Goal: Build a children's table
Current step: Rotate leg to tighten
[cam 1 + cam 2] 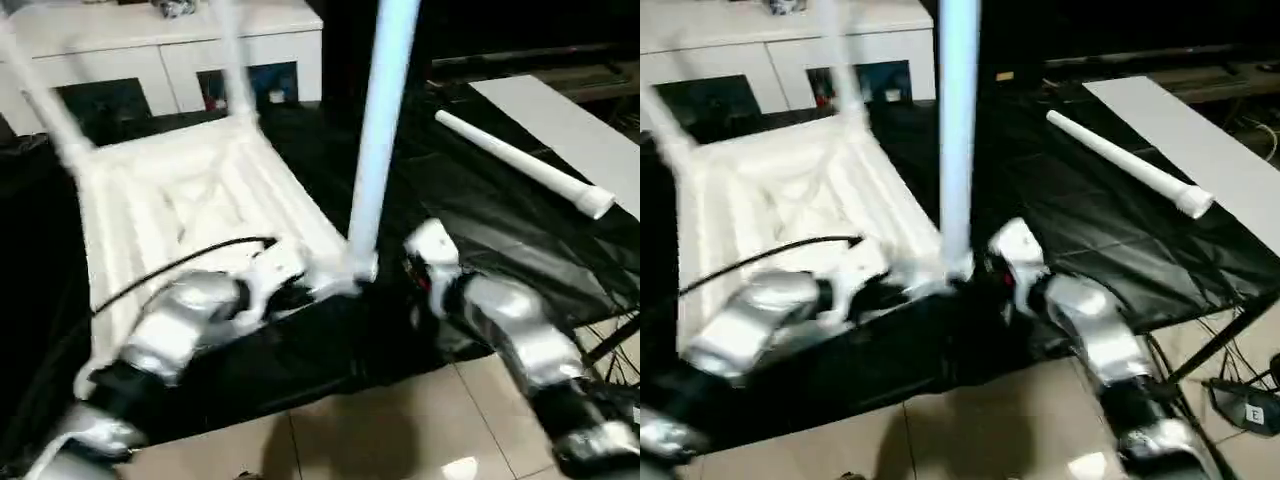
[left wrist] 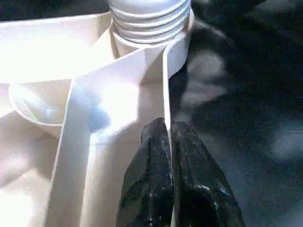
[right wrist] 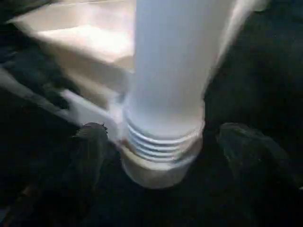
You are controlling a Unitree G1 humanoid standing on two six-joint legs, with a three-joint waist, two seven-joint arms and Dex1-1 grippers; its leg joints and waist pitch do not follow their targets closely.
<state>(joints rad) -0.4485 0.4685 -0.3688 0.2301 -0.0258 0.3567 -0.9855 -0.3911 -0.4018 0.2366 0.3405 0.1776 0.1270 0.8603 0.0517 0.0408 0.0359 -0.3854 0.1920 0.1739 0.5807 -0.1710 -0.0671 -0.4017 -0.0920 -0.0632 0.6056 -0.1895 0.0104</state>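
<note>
The children's table lies upside down on black cloth, its ribbed white tabletop facing up. Two legs stand in the far corners. A third leg rises from the near right corner socket, with threads showing above the socket. My left gripper is shut on the tabletop's thin rim wall beside that socket. At the base of this leg my right gripper stands open, with its fingers wide apart on either side and not touching it. A fourth leg lies loose on the cloth to the right.
A white cabinet with glass doors stands behind the tabletop. A flat white board lies at the far right. A black cable runs over the tabletop to my left wrist. Tiled floor lies below the cloth's near edge.
</note>
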